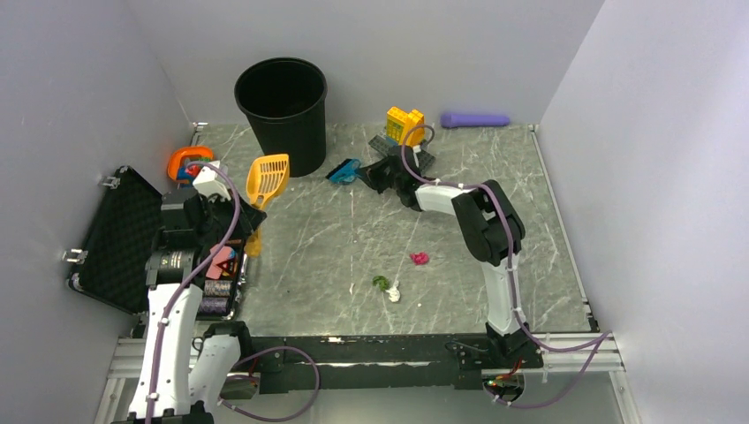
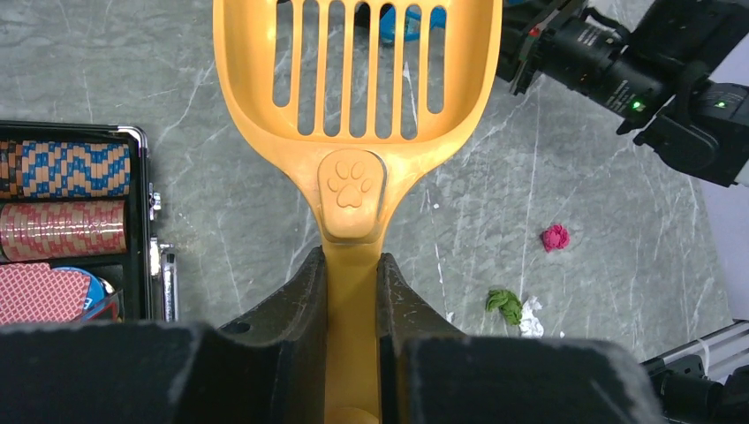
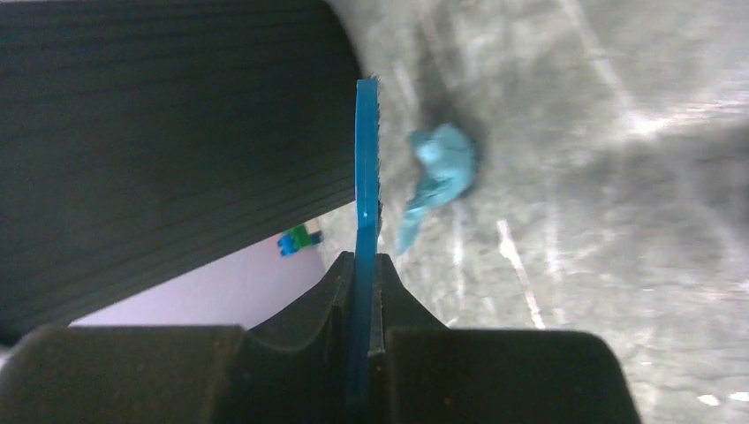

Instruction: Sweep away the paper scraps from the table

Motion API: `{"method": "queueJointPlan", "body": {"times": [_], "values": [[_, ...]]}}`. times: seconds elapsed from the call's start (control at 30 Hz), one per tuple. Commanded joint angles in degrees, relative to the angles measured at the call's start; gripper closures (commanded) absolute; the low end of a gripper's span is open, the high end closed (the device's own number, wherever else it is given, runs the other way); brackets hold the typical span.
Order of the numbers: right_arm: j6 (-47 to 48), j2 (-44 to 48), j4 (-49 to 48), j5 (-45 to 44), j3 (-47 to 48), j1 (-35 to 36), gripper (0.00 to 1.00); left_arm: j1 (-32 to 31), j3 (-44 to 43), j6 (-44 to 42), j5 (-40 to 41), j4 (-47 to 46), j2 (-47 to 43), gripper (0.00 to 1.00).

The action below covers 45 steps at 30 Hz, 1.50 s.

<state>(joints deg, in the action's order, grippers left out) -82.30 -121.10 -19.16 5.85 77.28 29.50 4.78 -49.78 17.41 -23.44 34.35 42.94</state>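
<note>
A magenta paper scrap lies mid-table, with a green scrap and a white scrap touching each other nearer the arms. They also show in the left wrist view: magenta, green, white. My left gripper is shut on the handle of the orange slotted scoop, held above the table at the left. My right gripper is shut on a thin blue brush beside the bin. A teal scrap lies just right of the brush.
A black bin stands at the back. An open black case with poker chips sits at the left edge. A yellow-and-blue brick build and a purple object lie at the back right. An orange item sits behind the case.
</note>
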Motion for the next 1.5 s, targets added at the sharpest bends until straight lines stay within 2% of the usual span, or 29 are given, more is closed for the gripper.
{"method": "queueJointPlan", "body": {"times": [0.0, 0.1, 0.17, 0.33, 0.5, 0.57, 0.67, 0.8, 0.93, 1.03, 1.1, 1.33, 1.47], "values": [[-8.65, -1.38, 3.54, -4.77, -0.32, -0.15, 1.00, -0.24, -0.05, -1.50, 0.33, -2.03, 0.44, 1.00], [-12.55, 0.96, 16.72, -8.04, -3.48, -0.54, 1.00, -0.25, -0.05, -1.59, 0.50, -1.91, 0.48, 1.00], [-12.78, 4.51, 22.24, -9.65, -6.92, -0.90, 1.00, -0.23, 0.01, -1.63, 0.42, -1.76, 0.55, 1.00], [-10.58, 20.82, 32.73, -16.05, -18.73, -0.94, 1.00, -0.28, 0.20, -1.67, -0.08, -1.65, 0.58, 1.00], [-6.75, 37.58, 46.66, -21.99, -25.57, -1.02, 1.00, -0.58, 0.14, -1.84, -0.64, -1.48, 0.89, 1.00], [-3.13, 45.15, 47.91, -23.75, -28.69, -1.15, 1.00, -0.68, 0.16, -1.80, -0.67, -1.48, 0.86, 1.00], [7.04, 56.32, 42.93, -23.29, -32.96, -1.83, 1.00, -0.93, 0.21, -1.94, -0.58, -1.45, 0.74, 1.00], [27.08, 66.47, 33.52, -14.27, -33.92, -1.98, 1.00, -1.21, 0.34, -2.11, -0.68, -1.41, 0.76, 1.00], [37.83, 66.25, 41.65, -5.23, -28.20, -1.89, 1.00, -1.47, 0.22, -2.25, -0.99, -1.24, 1.45, 1.00], [46.43, 62.90, 44.55, 8.78, -25.39, -1.32, 1.00, -1.68, 0.20, -2.29, -1.00, -1.17, 1.71, 1.00], [51.18, 60.45, 46.60, 14.89, -23.88, 0.61, 1.00, -1.77, 0.24, -2.29, -1.07, -1.19, 1.82, 1.00], [65.16, 54.64, 52.41, 20.82, -20.38, 14.90, 1.00, -2.30, 0.15, -2.46, -1.18, -1.04, 2.91, 1.00], [69.23, 51.83, 57.03, 15.47, -18.89, 21.42, 1.00, -2.50, 0.13, -2.55, -1.17, -0.86, 3.28, 1.00]]}}
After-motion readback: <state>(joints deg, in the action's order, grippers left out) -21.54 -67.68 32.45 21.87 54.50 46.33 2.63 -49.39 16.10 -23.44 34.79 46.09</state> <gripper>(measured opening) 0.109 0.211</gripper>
